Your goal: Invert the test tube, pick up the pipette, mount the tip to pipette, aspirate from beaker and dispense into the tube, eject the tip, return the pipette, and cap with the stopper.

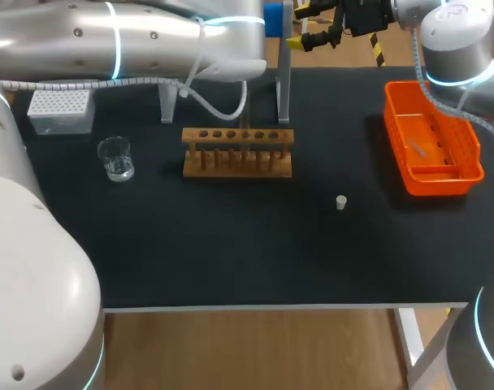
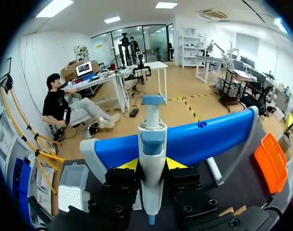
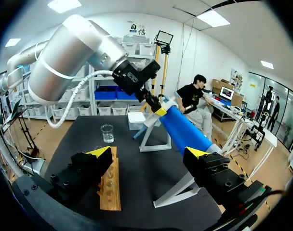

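Left gripper [image 2: 151, 166] clamps the pipette [image 2: 153, 144], hanging on its stand [image 2: 204, 139] at the table's [image 1: 231, 252] far edge (right gripper [image 3: 149, 153] gapes, idle); best open and let go, leaving it there, before backing away

We see the white-and-blue pipette [image 2: 152, 159] upright on its stand [image 2: 209, 137]; the clear beaker [image 1: 115, 158] sits at 9 o'clock of the rack [image 1: 237, 152], the white stopper [image 1: 341, 202] at 4 o'clock.
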`<action>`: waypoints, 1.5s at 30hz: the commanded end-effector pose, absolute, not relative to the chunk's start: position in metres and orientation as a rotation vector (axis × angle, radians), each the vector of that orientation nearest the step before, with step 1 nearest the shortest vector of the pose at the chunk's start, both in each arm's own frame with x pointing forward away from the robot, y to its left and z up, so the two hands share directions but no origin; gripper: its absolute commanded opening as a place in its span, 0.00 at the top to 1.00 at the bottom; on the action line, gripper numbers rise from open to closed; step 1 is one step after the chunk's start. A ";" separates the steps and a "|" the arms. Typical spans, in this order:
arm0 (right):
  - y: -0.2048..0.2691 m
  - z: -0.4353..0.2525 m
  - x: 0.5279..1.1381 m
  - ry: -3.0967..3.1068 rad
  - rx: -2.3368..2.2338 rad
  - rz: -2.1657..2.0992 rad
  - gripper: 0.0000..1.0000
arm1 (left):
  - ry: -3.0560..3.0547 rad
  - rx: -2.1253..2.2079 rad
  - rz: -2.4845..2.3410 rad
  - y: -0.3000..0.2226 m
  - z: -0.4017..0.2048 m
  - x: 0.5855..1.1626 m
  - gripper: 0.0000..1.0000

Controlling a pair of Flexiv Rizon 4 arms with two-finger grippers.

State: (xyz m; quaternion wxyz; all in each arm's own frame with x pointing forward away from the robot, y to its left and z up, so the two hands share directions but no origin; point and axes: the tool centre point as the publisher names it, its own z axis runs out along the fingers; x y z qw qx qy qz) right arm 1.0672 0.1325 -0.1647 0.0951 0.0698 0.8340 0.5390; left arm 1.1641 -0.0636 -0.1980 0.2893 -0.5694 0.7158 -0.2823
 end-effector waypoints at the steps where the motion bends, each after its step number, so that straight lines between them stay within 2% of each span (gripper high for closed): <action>1: 0.132 -0.164 1.067 2.476 0.208 1.595 0.00 | 1.919 -1.529 -0.742 -0.066 -0.201 1.169 1.00; 10: 0.132 -0.164 1.067 2.476 0.208 1.595 0.00 | 1.933 -1.589 -0.682 -0.070 -0.213 1.164 1.00; 11: 0.132 -0.164 1.067 2.476 0.208 1.595 0.00 | 1.924 -1.598 -0.680 -0.070 -0.214 1.162 0.60; 12: 0.132 -0.164 1.067 2.476 0.208 1.595 0.00 | 1.923 -1.601 -0.681 -0.070 -0.215 1.159 0.00; 29: 0.132 -0.164 1.067 2.476 0.208 1.595 0.00 | 1.936 -1.593 -0.842 -0.074 -0.202 1.070 0.00; 45: 0.132 -0.164 1.067 2.476 0.208 1.595 0.00 | 2.138 -1.024 -1.321 -0.085 -0.161 1.030 0.00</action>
